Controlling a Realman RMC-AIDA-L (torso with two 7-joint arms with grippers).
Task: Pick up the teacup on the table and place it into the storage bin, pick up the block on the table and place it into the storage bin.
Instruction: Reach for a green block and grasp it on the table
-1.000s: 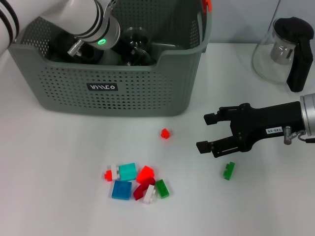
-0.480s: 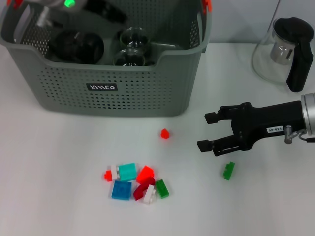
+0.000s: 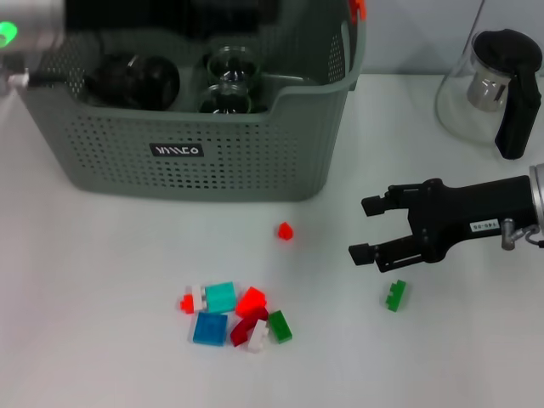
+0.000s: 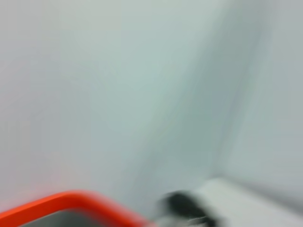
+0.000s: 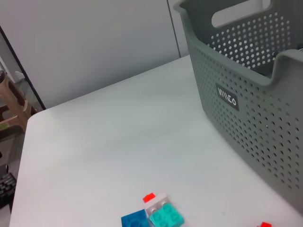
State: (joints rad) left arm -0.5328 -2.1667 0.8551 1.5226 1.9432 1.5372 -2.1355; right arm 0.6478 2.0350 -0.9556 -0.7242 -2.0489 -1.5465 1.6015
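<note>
Left gripper [image 3: 21,34] blurred over storage bin's [image 3: 212,157] back middle, jaws' state impossible to tell. Glass teacups [image 3: 229,72] inside bin. Right of bin, right gripper [image 3: 367,229] hovered open, empty, just above green block [image 3: 395,295]; descent probably next.

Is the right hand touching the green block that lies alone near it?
Apart. In the head view, bare table shows between the right hand and the green block.

Open white table [image 3: 102,280] along the front-left edge; blocked at the back-left corner by the perforated grey-green storage bin [image 3: 212,144]; at the back-right corner by a glass teapot [image 3: 497,89].
</note>
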